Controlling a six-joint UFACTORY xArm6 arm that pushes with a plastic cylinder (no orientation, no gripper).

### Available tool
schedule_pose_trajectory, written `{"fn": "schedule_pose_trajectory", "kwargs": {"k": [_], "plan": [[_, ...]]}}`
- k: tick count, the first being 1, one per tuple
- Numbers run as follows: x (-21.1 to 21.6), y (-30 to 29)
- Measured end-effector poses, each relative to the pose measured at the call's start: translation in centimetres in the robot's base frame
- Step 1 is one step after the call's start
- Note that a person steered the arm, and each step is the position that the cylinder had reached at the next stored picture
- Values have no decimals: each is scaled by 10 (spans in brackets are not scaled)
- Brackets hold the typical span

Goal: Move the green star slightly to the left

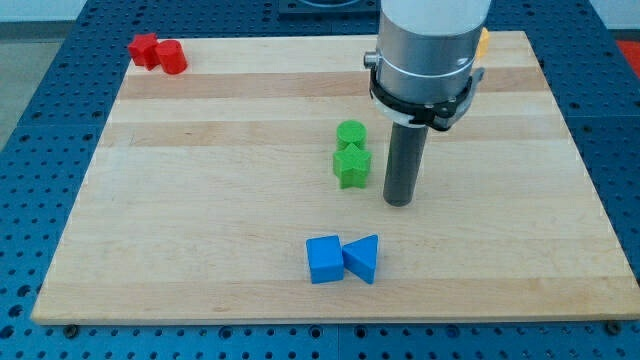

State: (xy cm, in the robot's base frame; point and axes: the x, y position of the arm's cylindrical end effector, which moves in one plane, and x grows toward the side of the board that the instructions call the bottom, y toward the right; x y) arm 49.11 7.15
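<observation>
The green star [351, 167] lies near the middle of the wooden board [200, 200]. A green round block [351, 134] touches it from the view's top side. My tip [399, 202] rests on the board just to the view's right of the star and a little lower, with a small gap between them. The arm's grey body [430, 45] hangs above it.
A blue cube [324, 260] and a blue triangular block [363, 258] touch each other toward the view's bottom. Two red blocks [157, 53] sit at the top left corner. A yellow or orange block [483, 43] peeks out behind the arm at the top.
</observation>
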Motion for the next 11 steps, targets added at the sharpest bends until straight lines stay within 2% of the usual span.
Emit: {"fn": "schedule_pose_trajectory", "kwargs": {"k": [1,3,4,6,8,9,11], "plan": [[0,10],[-72,84],[-95,86],[-92,69],[-47,66],[-23,35],[-35,-61]]}}
